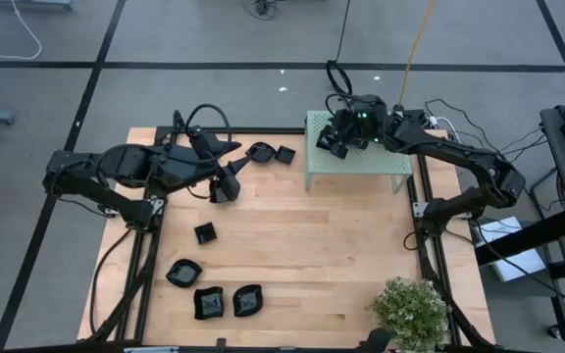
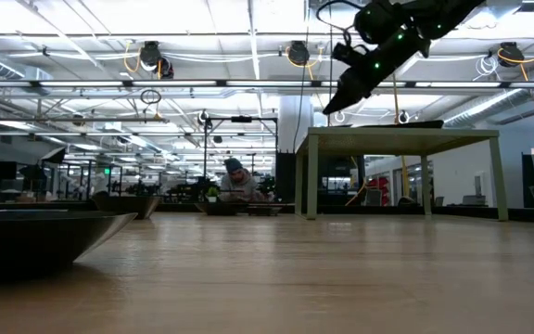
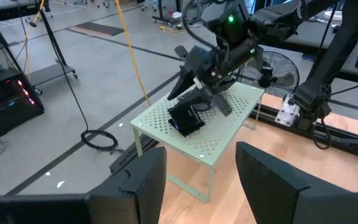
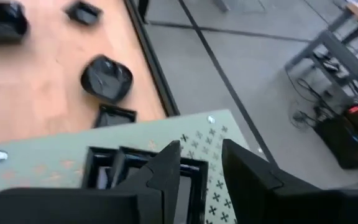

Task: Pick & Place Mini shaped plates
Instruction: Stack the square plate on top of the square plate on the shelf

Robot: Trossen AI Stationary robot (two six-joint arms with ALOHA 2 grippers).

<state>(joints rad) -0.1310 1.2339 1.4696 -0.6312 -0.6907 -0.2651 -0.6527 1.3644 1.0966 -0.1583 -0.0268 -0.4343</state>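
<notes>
The right gripper [image 3: 207, 87] hovers, fingers apart and empty, just above one square black plate [image 3: 186, 118] on the pale green stand [image 3: 229, 134]. Six plates are left on the table [image 1: 341, 265], two [image 1: 271, 153] beside the waiting, half-open left gripper [image 1: 226, 186] and four [image 1: 209, 275] well behind it.
</notes>
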